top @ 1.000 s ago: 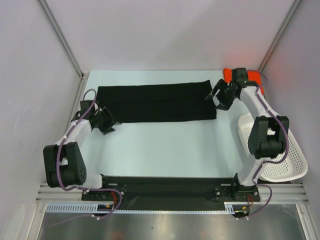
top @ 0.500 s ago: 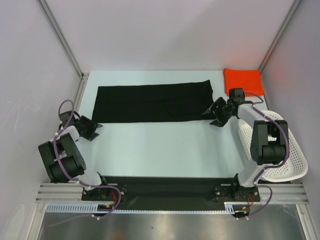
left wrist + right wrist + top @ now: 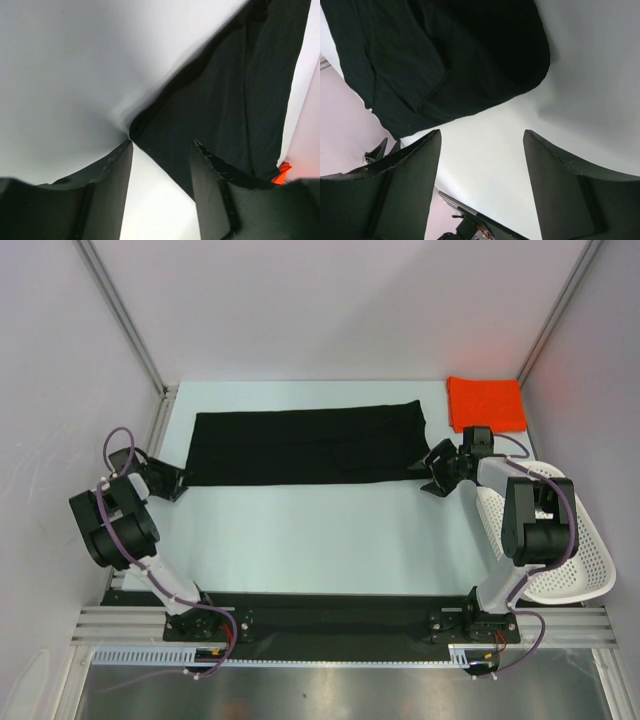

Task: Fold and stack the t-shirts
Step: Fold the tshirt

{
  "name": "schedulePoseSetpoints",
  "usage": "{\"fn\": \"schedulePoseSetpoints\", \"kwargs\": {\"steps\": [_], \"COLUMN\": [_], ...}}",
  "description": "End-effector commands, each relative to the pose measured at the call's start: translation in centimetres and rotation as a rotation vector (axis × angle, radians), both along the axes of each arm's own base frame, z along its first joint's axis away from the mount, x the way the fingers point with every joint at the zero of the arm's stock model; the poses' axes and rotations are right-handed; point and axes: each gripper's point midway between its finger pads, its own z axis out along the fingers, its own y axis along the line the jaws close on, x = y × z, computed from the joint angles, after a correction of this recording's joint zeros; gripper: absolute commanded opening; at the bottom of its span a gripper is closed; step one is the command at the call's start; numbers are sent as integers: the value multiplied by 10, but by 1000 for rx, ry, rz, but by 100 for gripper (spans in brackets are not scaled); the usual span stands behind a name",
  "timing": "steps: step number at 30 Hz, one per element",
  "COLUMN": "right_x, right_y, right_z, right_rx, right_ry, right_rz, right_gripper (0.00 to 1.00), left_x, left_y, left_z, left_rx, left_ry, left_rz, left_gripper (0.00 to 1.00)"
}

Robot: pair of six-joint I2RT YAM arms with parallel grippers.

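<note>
The black t-shirt (image 3: 305, 445) lies folded into a long flat strip across the far half of the table. The orange-red t-shirt (image 3: 485, 403) lies folded at the far right corner. My left gripper (image 3: 172, 480) is low at the black shirt's near-left corner, open and empty. In the left wrist view the gripper (image 3: 162, 145) has that corner of the black shirt (image 3: 225, 100) just ahead of its tips. My right gripper (image 3: 436, 474) is at the near-right corner, open and empty. In the right wrist view the gripper (image 3: 482, 132) is just short of the shirt's edge (image 3: 445, 50).
A white mesh basket (image 3: 575, 560) lies at the right edge beside the right arm. Grey walls with metal posts close in the table on three sides. A sliver of the orange shirt (image 3: 282, 172) shows in the left wrist view.
The left arm has drawn back and left, and its gripper now sits at the shirt's near-left corner. The right gripper has moved from beside the orange shirt down to the near-right corner.
</note>
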Motion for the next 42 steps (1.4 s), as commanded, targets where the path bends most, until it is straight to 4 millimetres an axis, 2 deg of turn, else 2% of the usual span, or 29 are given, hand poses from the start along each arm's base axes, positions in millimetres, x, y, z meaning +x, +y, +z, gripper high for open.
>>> {"fn": "schedulePoseSetpoints", "kwargs": {"steps": [1,6,8,10,12,13,14,17,18,23,29,33,35,36,39,40,42], "right_x": [14,15,4,8,9,11,12,23,28,39,40,54,65,70,83,88,101], "right_y": [1,-2,-8,-8,-9,-9,-10,-13,-14,-16,-24,-26,-26,-26,-26,-26,-29], "right_z": [8,5,-5,-4,-5,-5,-6,-5,-7,-15,-22,-27,-29,-28,-32,-32,-30], "right_rx": [11,-8,-44,-38,-41,-44,-43,-61,-67,-80,-121,-141,-149,-147,-157,-159,-180], "right_ry": [-46,-7,73,50,55,48,42,-8,-25,-33,-14,-42,-68,-78,-96,-106,-130], "right_rz": [2,-23,-74,-99,-125,-130,-133,-139,-135,-136,-163,-151,-134,-128,-115,-113,-112], "right_gripper": [72,72,72,71,71,70,69,63,61,50,47,46,40,34,26,20,16], "left_x": [5,-1,-4,-8,-12,-16,-19,-25,-25,-42,-53,-60,-64,-68,-72,-75,-80], "left_y": [18,13,8,3,1,-2,-4,-9,-11,-20,-37,-60,-67,-74,-90,-93,-97], "left_z": [-4,-12,-16,-18,-20,-21,-21,-16,-8,-6,0,4,6,5,9,8,9], "left_rx": [40,22,16,11,15,11,8,8,25,40,84,99,113,119,123,124,131], "left_ry": [26,49,60,73,84,89,91,81,67,98,143,155,159,168,162,170,182], "left_rz": [47,49,37,18,6,3,1,-11,-19,-34,-74,-119,-139,-157,-198,-206,-216], "left_gripper": [54,41,30,16,10,3,0,0,0,0,0,0,0,0,0,0,0]}}
